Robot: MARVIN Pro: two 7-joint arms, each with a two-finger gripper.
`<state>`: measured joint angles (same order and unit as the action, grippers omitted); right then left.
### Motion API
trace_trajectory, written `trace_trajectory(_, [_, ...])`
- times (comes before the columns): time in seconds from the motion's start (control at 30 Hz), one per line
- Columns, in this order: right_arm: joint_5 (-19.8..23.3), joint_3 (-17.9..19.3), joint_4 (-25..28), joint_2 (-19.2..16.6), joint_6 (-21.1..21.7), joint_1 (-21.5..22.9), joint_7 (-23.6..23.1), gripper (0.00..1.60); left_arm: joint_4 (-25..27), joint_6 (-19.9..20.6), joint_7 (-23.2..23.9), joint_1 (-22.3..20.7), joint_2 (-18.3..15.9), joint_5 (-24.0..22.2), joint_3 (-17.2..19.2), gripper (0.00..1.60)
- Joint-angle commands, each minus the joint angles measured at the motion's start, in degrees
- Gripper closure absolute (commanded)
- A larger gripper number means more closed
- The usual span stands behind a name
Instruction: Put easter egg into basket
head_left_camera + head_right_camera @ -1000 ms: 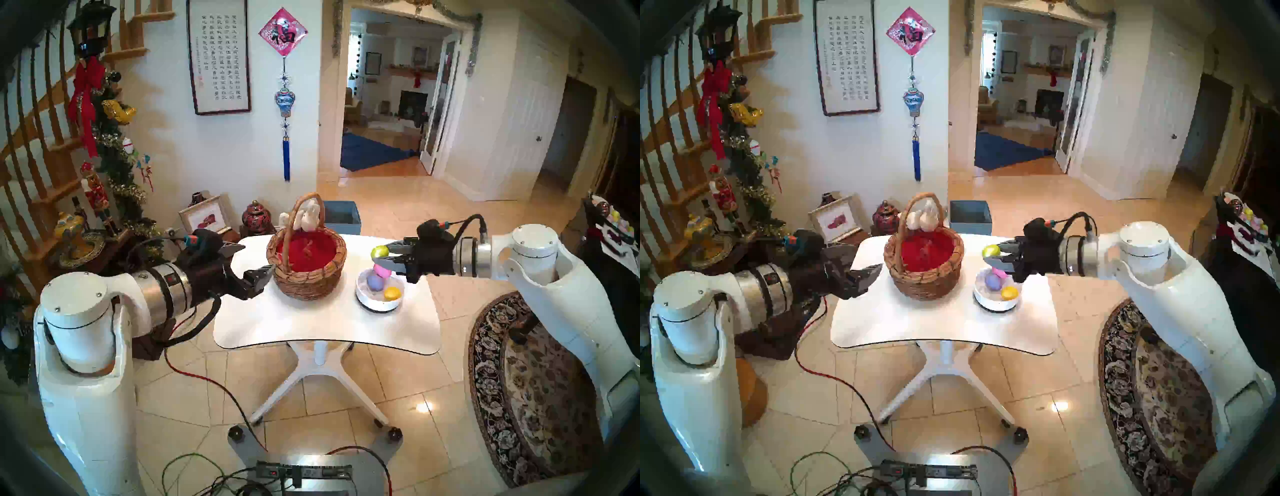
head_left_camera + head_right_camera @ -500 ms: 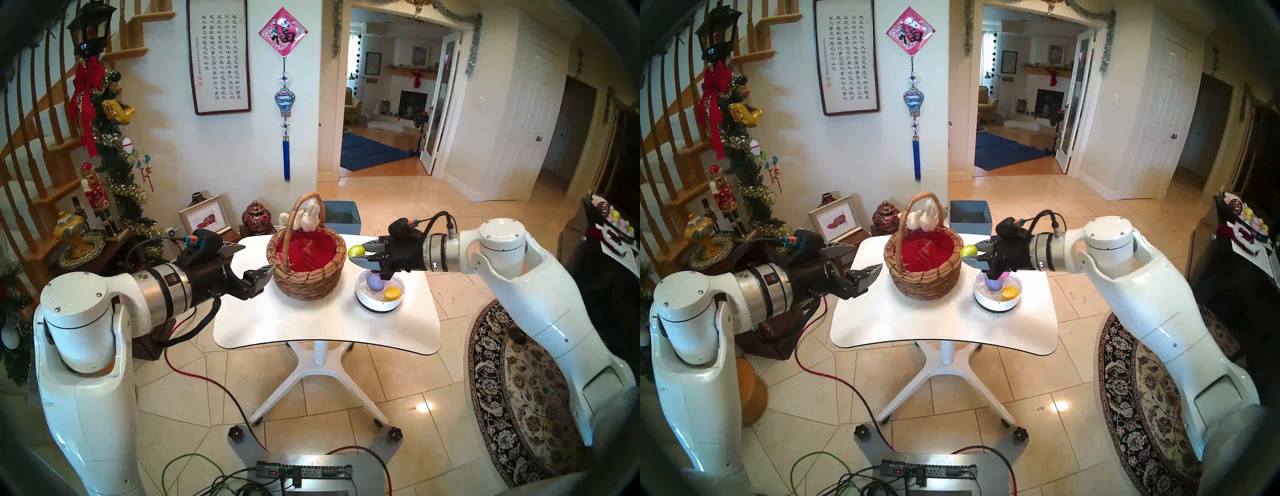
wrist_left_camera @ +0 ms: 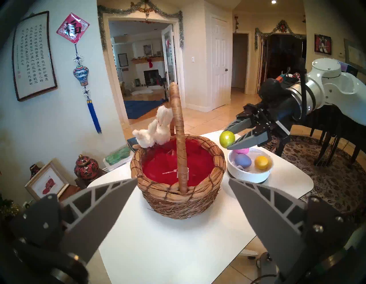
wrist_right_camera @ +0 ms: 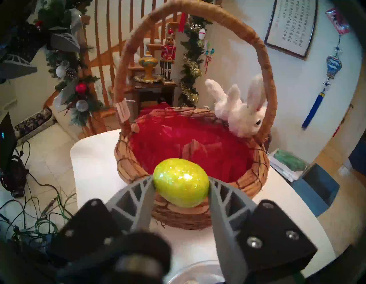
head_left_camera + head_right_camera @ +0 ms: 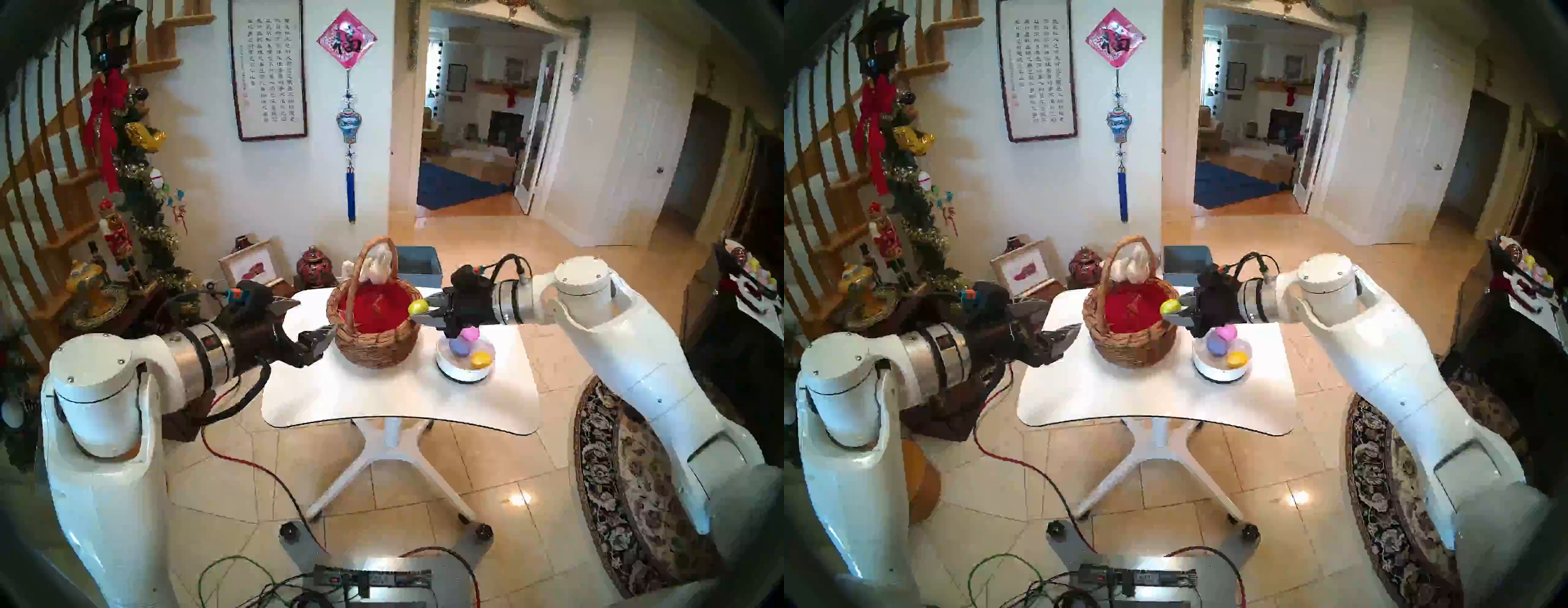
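Right gripper [image 4: 181,190] jaws clamp the green egg [image 4: 181,185] crosswise, over the basket [image 4: 255,168] near rim; the red hollow lies at 12 o'clock. Left gripper [image 3: 183,195] jaws apart, idle.

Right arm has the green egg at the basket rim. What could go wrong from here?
1. The right end effector pinches the green egg only at its fingertips; the rounded shell might slip out.
2. The egg hangs at the near rim of the basket, not clearly over the red lining; released now, it may land outside.
3. Pushing further in, the fingers could catch the handle.
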<state>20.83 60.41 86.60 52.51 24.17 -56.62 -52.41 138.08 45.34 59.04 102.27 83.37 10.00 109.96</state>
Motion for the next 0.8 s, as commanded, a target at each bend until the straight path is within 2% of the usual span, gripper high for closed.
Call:
trace_trajectory(0.0, [-1.00, -1.12, -1.69, 2.63, -1.31, 5.24, -1.59, 1.05, 0.28, -0.03, 0.02, -0.10, -0.04, 0.00, -0.11, 0.00])
trace_trajectory(0.23, [-2.09, -3.27, -4.19, 4.62, -2.48, 6.86, -2.86, 1.00, 0.29, -0.02, 0.02, -0.10, -0.04, 0.00, -0.11, 0.00])
trace_trajectory(0.37, [-2.77, -4.24, -5.47, 5.75, -2.91, 7.75, -3.02, 1.03, 0.29, -0.02, 0.02, -0.10, -0.04, 0.00, -0.11, 0.00])
trace_trajectory(0.77, [-4.43, -5.85, -10.95, 8.67, -5.04, 10.79, -3.33, 0.99, 0.28, -0.02, 0.02, -0.10, -0.04, 0.00, -0.11, 0.00])
